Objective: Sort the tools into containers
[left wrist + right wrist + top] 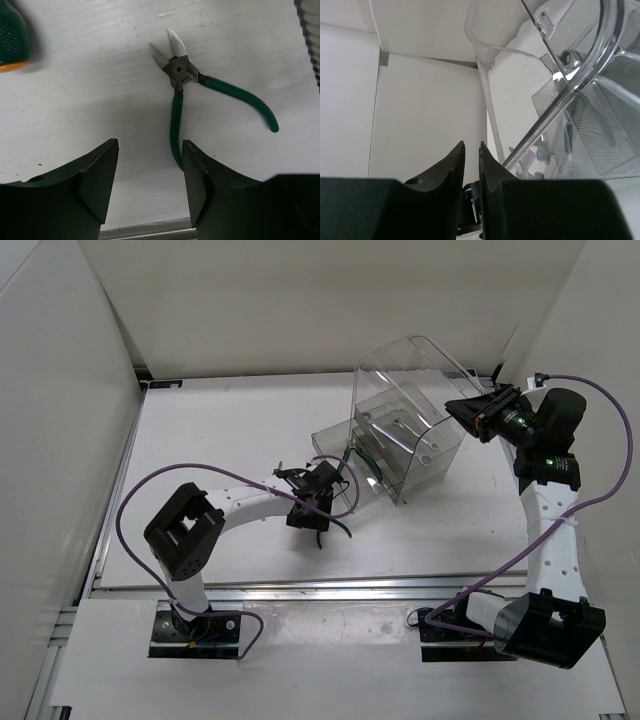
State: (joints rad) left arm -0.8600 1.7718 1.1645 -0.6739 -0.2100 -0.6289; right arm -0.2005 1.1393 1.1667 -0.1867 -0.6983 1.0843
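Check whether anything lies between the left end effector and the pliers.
Nothing visible does. The pliers lie on bare table, one handle running toward the gap of the open left end effector. The screwdriver lies well off to one side.

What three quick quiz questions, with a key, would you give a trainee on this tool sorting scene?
1. True or false: the green-handled pliers lie on the table, outside the clear plastic bin.
2. The left gripper is: A) shut on a wrench, B) open, close to a pliers handle, C) inside the bin.
3. Fill in: the screwdriver handle is green and ____.
Key: 1 true; 2 B; 3 orange.
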